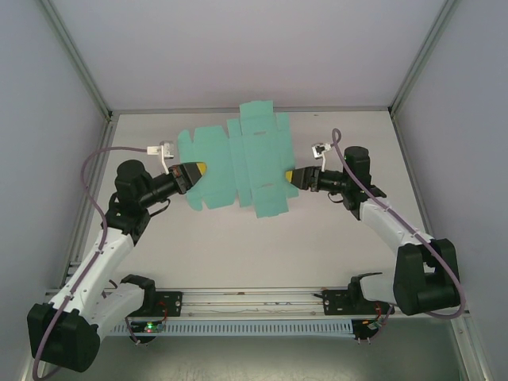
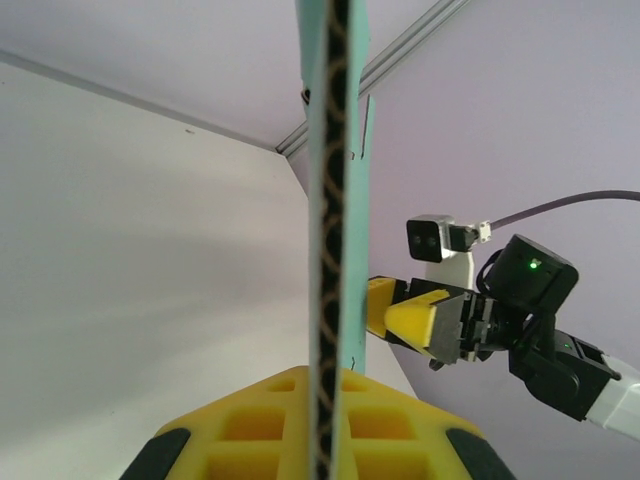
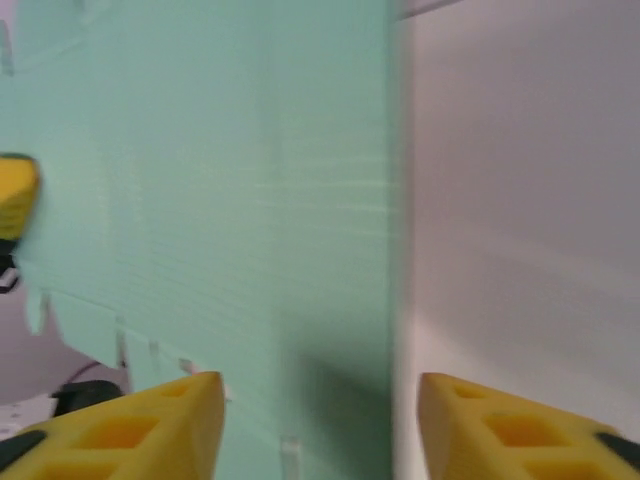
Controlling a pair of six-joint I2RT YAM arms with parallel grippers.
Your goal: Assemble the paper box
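Above the table (image 1: 238, 254), between the two arms, the box (image 1: 248, 163) is a flat, unfolded teal sheet held in the air. Its flaps and tabs are spread out, and none looks creased up from overhead. The left gripper (image 1: 195, 170) has its jaws closed tight on the sheet's left flap. Its wrist camera sees the card edge-on, pinched between the yellow fingers (image 2: 250, 430). The right gripper (image 1: 295, 178) sits at the opposite edge with its jaws parted and nothing clamped. Its own camera shows the card's face just ahead and the card's edge falling within the gap, but whether a finger touches the card cannot be told. The step in hand looks like taking a second hold so both arms can fold the panels. To do it well, the right gripper should reach a little further onto the panel, so the pads land on flat card rather than on a tab or crease, then close squarely. The left grip should hold without pulling, since thin card held at one side can sag, twist or slip. Both holds should sit clear of the fold lines.
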